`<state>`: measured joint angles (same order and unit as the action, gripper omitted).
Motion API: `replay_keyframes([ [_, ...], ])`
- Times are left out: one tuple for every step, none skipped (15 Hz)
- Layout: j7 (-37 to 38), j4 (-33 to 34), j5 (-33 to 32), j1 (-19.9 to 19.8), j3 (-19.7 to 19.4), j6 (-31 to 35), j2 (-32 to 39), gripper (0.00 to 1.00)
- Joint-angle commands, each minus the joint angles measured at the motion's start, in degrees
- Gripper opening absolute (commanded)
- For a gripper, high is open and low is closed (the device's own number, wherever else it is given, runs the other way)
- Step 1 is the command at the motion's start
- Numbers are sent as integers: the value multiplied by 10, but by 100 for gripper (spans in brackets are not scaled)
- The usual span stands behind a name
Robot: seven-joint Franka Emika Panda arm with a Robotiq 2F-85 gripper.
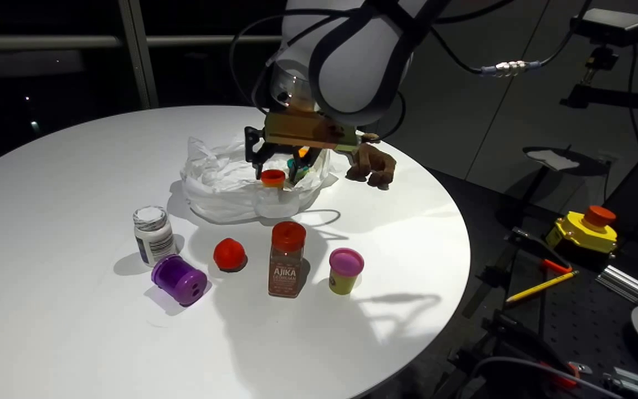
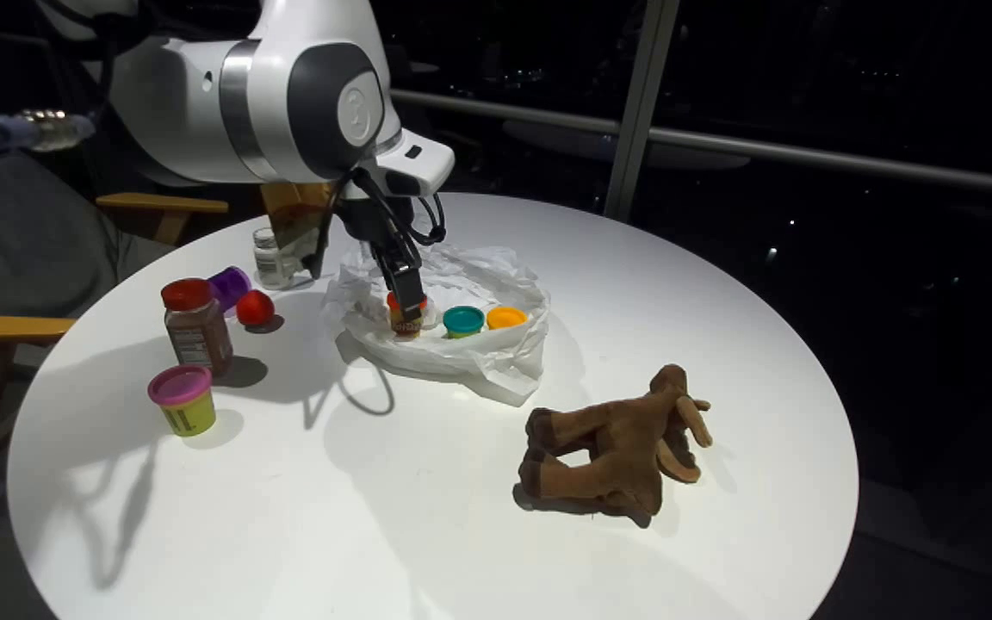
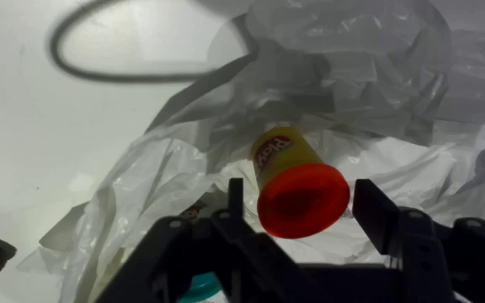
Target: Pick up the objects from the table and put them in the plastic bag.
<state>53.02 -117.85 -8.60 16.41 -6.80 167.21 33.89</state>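
Observation:
A white, wrinkled plastic bag (image 1: 219,194) lies spread on the table. My gripper (image 3: 295,189) is open over it, its fingers on either side of a tilted red-lidded cup (image 3: 303,202), with a gap showing at both sides. Also in the bag are a teal-lidded cup (image 2: 463,322) and an orange-lidded cup (image 2: 506,319). Outside it stand a pink-lidded cup (image 1: 346,271), a red-capped spice jar (image 1: 284,271) and a white bottle (image 1: 154,238). A red ball (image 1: 229,255) and a purple container (image 1: 179,280) lie near them. The brown toy animal (image 2: 625,443) rests apart, across the bag.
All of this is on a round white table (image 2: 427,517). Beyond its edge are a wooden-armed chair (image 2: 5,327), a yellow box with a red button (image 1: 585,230) and a camera on a stand (image 1: 612,27).

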Motion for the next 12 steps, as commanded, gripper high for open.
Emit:
replay_keyframes([
  [4, -30, -8, 73, -67, 33, -50, 99],
  [-2, -55, -16, 84, -84, 41, -75, 100],
  [-7, -74, -20, 95, -94, 35, -97, 100],
  [-3, -95, -32, 116, -112, 27, -121, 100],
  [0, -119, -46, 132, -124, 20, -147, 100],
  [8, -142, -69, 153, -141, 10, -171, 100],
  [22, -164, -98, 172, -158, -1, -195, 100],
  [27, -189, -117, 191, -169, -15, -221, 100],
  [43, -211, -147, 213, -185, -28, -245, 100],
  [59, -231, -179, 231, -196, -41, -269, 100],
  [60, -248, -202, 238, -193, -52, -282, 100],
  [57, -267, -221, 246, -186, -70, -305, 100],
])
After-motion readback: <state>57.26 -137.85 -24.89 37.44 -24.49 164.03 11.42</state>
